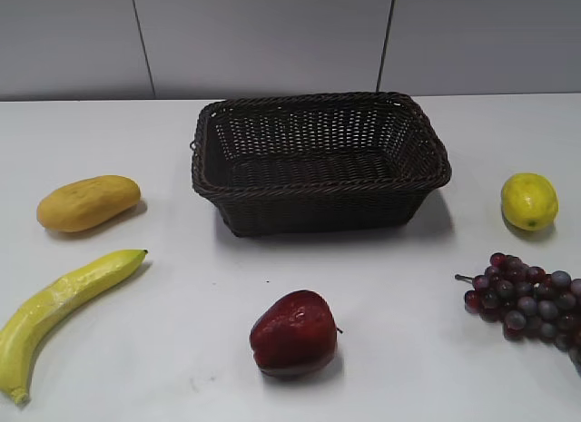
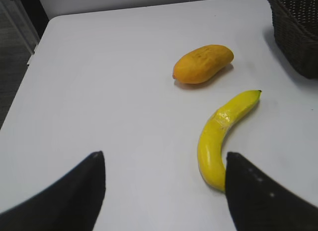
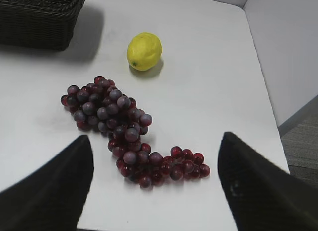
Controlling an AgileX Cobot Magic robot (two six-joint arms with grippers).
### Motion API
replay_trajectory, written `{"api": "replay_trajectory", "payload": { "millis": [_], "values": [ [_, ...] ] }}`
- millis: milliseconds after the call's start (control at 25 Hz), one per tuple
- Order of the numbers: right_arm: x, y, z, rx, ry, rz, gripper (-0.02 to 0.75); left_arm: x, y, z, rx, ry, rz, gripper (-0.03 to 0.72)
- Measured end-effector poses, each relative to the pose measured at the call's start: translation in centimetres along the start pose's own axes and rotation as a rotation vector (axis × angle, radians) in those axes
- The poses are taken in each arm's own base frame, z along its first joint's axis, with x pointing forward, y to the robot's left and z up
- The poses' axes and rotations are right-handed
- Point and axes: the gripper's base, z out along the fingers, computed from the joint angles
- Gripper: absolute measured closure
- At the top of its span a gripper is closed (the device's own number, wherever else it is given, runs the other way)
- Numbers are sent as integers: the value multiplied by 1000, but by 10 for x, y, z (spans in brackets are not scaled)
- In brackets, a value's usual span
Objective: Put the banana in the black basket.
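Note:
The banana (image 1: 64,299) lies flat on the white table at the front left, its greenish tip pointing toward the middle. In the left wrist view the banana (image 2: 223,129) lies just ahead of my open left gripper (image 2: 164,164), its near end beside the right finger. The black basket (image 1: 318,159) stands empty at the back centre; its corner shows in the left wrist view (image 2: 295,30) and in the right wrist view (image 3: 39,17). My right gripper (image 3: 156,144) is open above a bunch of grapes. Neither gripper shows in the exterior view.
A stubby yellow-orange fruit (image 1: 88,202) lies left of the basket, also seen in the left wrist view (image 2: 202,64). A red apple (image 1: 293,334) sits front centre. A lemon (image 1: 528,201) and red grapes (image 1: 526,299) lie at the right, the table edge (image 3: 268,112) close by.

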Motion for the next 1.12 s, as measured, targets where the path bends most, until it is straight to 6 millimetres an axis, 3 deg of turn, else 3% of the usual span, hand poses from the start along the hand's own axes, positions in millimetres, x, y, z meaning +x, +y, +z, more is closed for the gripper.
{"api": "replay_trajectory", "payload": {
  "millis": [1120],
  "values": [
    [0, 0, 0, 0, 0, 0, 145, 0, 0, 0, 0, 0, 0, 133]
  ]
}}
